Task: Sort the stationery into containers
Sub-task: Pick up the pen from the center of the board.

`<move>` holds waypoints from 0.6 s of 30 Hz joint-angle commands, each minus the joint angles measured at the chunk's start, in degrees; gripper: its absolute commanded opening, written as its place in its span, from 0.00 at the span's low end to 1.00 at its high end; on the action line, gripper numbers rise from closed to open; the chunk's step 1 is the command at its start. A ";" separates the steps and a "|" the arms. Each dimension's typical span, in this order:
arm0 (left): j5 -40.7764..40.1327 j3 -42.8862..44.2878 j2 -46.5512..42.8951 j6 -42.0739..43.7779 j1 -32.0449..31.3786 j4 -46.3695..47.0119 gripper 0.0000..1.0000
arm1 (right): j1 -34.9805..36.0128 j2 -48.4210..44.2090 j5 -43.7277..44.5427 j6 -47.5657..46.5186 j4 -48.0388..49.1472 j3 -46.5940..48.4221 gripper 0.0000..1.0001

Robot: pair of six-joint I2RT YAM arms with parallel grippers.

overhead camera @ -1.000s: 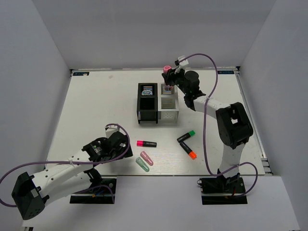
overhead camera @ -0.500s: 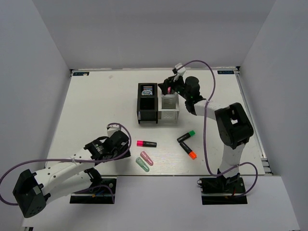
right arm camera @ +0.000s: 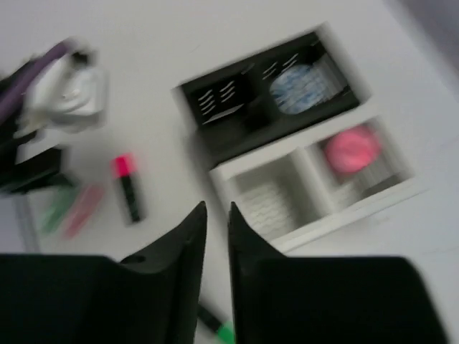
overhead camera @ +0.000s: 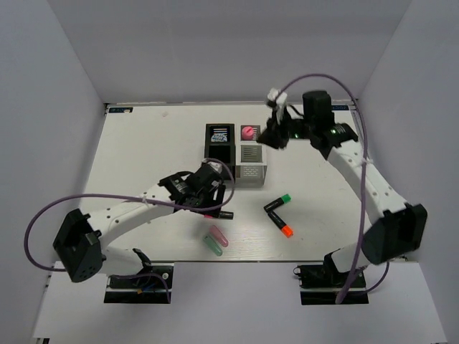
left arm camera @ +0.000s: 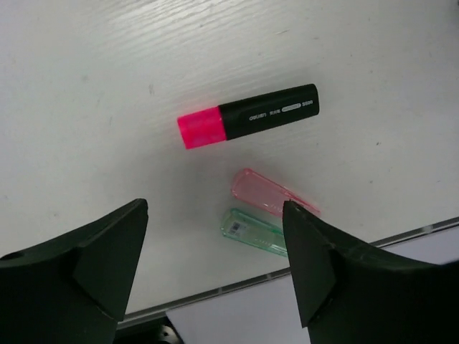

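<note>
Top external view: the right arm has drawn back to the right of the white box (overhead camera: 252, 173), leaving the pink tube (overhead camera: 249, 132) in its rear compartment, so that item is sorted. The right gripper (right arm camera: 216, 215) is narrowed to a slit and empty. The left gripper (left arm camera: 214, 209) has advanced and hangs wide open and empty over the pink marker (left arm camera: 247, 116), in front of the box.
</note>
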 commanded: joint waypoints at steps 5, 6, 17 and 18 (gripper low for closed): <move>1.52 5.79 10.35 31.64 -2.95 -3.84 0.63 | -1.67 -16.26 -16.14 -35.22 -33.78 -27.35 0.41; 1.79 5.53 11.05 35.50 -2.87 -3.48 0.56 | -1.67 -16.30 -16.85 -36.93 -33.78 -28.77 0.47; 8.12 11.76 20.63 49.16 -1.20 -2.42 0.73 | -2.46 -28.70 -21.78 -38.35 -27.88 -38.73 0.53; 8.38 12.20 21.34 49.43 -1.02 -2.51 0.73 | -2.90 -28.34 -22.13 -38.53 -28.24 -38.37 0.53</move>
